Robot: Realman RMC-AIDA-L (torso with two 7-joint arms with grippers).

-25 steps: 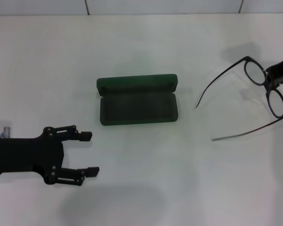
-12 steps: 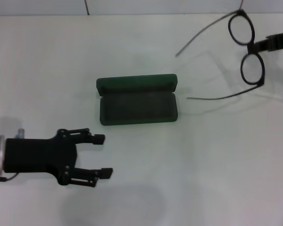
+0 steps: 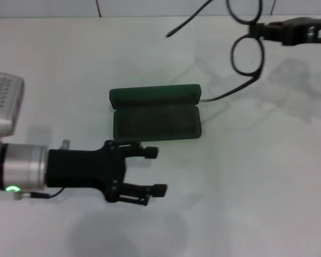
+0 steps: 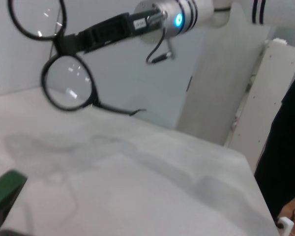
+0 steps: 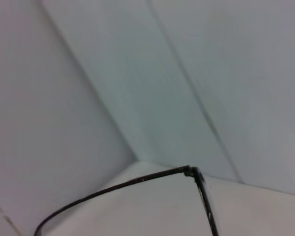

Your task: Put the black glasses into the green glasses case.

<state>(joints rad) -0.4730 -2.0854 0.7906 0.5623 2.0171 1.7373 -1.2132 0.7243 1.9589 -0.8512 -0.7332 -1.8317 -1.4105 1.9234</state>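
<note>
The thin black-framed glasses with two round clear lenses hang in the air beyond and to the right of the dark green felt-covered hinged glasses case, pinched at the bridge by the right gripper, whose slim black fingers are pressed together on the frame; the temple arms are unfolded, one reaching back over the far edge of the white table, the other dipping down so that its tip lies just beside the case's right end. The case lies open well clear of the lenses, lid tipped back on the far side and the dark lined tray facing up. The left gripper, its black fingers spread and holding nothing, hovers just in front of the case, near its front wall. To do this step well, I judge the right arm should turn the frame so its long line matches the case's long side, bring it over the middle of the tray, and lower it level, minding the spread temples, which could catch the lid or the rim; the left gripper looks placed to steady the case
</note>
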